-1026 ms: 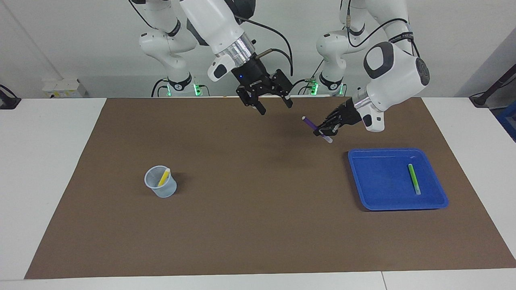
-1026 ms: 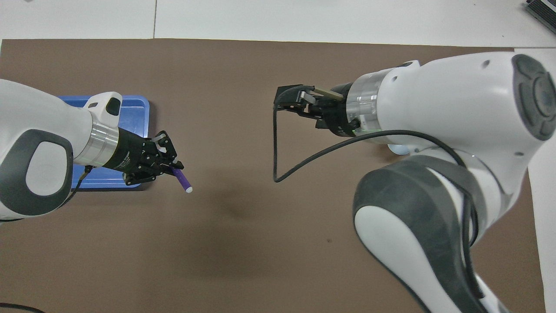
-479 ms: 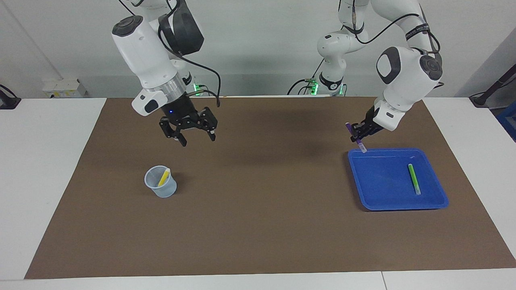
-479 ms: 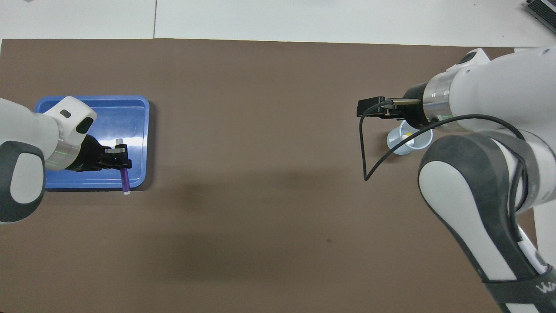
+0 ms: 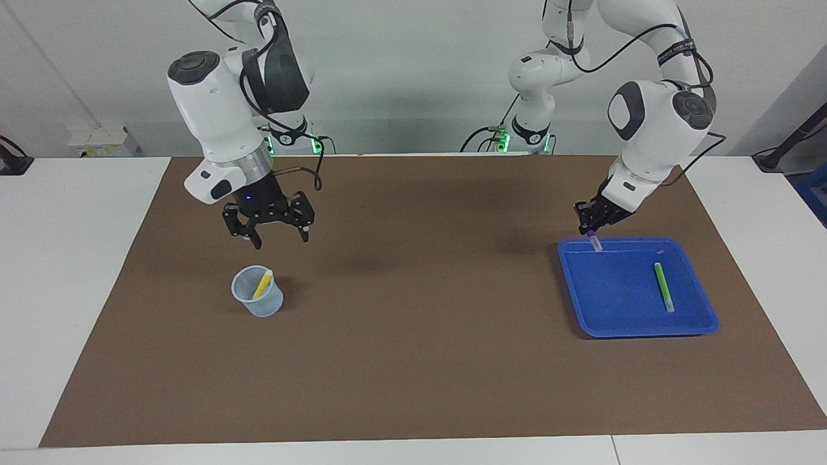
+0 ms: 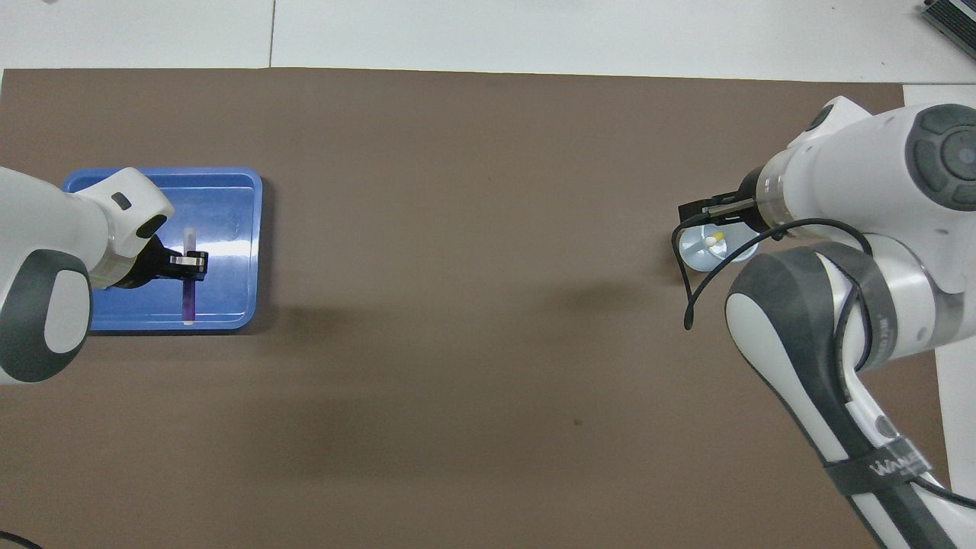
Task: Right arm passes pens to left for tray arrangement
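White table (image 5: 77,271): brown mat (image 5: 413,336) on it; on mat, blue tray (image 5: 614,323) and translucent cup (image 5: 258,302), well apart.

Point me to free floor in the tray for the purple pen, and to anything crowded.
The tray has one green pen lying toward its outer edge; the floor between it and the rim toward the cup's end is bare. The left gripper holds the purple pen over that part. Crowded: the cup with the yellow pen, under the right gripper.

A green pen (image 5: 663,287) lies flat in the blue tray (image 5: 614,303). A purple pen (image 5: 593,239) hangs steeply tilted over the tray's 11 o'clock corner. A yellow pen (image 5: 262,284) leans in a cup (image 5: 258,302).
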`<control>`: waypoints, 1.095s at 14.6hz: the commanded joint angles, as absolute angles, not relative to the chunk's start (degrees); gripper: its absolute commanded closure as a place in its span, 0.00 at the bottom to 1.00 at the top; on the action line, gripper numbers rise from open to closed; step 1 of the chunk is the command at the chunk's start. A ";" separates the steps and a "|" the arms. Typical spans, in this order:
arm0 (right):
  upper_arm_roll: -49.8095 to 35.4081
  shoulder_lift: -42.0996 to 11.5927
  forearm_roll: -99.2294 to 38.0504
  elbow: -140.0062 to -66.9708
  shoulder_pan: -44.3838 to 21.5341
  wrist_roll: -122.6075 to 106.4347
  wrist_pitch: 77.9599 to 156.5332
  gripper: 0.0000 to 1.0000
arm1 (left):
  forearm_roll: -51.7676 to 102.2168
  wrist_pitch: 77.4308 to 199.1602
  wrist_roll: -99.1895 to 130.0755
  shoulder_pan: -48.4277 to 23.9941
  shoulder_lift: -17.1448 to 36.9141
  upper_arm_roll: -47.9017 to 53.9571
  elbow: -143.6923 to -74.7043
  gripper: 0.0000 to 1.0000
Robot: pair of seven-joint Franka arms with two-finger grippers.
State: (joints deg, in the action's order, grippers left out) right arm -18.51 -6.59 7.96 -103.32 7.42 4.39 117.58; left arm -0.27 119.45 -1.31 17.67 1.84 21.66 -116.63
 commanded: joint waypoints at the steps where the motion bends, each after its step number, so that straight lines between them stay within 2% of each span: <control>1: -19.07 -7.73 11.51 -104.50 7.47 3.60 116.55 0.22 | -2.81 122.25 -7.01 20.91 6.48 21.80 -115.41 1.00; 2: -18.99 -8.52 12.12 -104.50 7.04 4.04 116.54 0.31 | -3.07 122.34 -7.64 21.70 8.50 21.80 -114.18 1.00; 6: -19.07 -10.98 22.21 -104.50 3.96 8.52 116.02 0.41 | -11.68 123.31 -7.82 22.85 15.19 21.80 -109.79 1.00; 8: -19.07 -11.95 23.64 -104.41 3.87 8.79 115.58 0.42 | -13.44 124.18 -8.26 24.52 18.88 21.80 -108.02 1.00; 16: -19.16 -15.64 30.41 -104.50 3.16 8.96 117.95 0.45 | -13.89 128.23 -7.74 25.84 21.27 21.80 -108.63 1.00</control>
